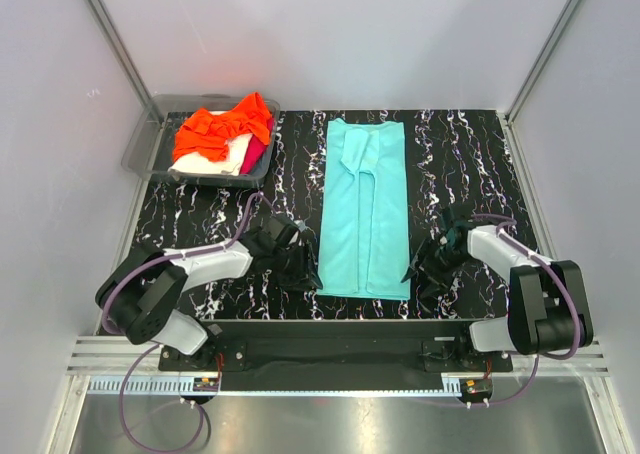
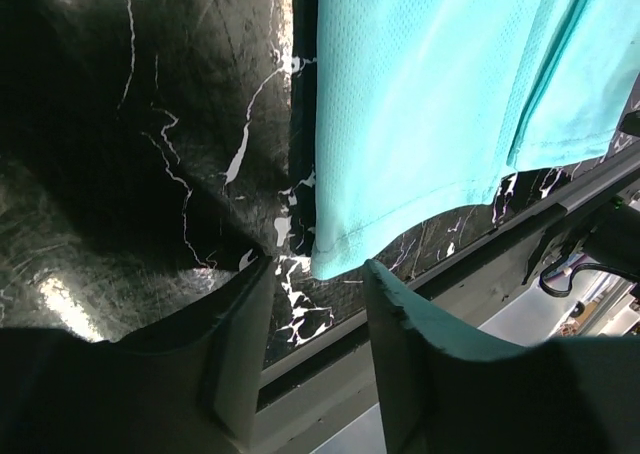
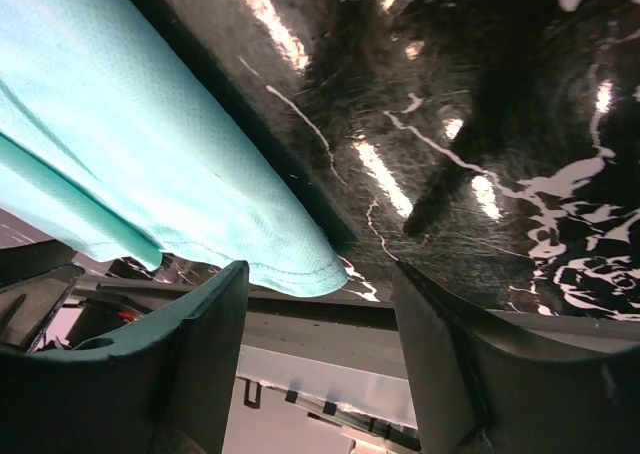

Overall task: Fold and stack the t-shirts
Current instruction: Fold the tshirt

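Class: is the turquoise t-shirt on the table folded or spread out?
Partly folded: the turquoise t-shirt lies flat as a narrow strip, sides turned in over the middle.

Robot lab enclosure: white panel walls point(image 1: 330, 34), aluminium frame point(image 1: 113, 34), black marbled tabletop point(image 1: 470, 154).

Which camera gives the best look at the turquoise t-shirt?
The top external view: the whole turquoise t-shirt shows, folded into a long strip on the table. The left wrist view catches only its near left corner; the right wrist view, only its near right corner.
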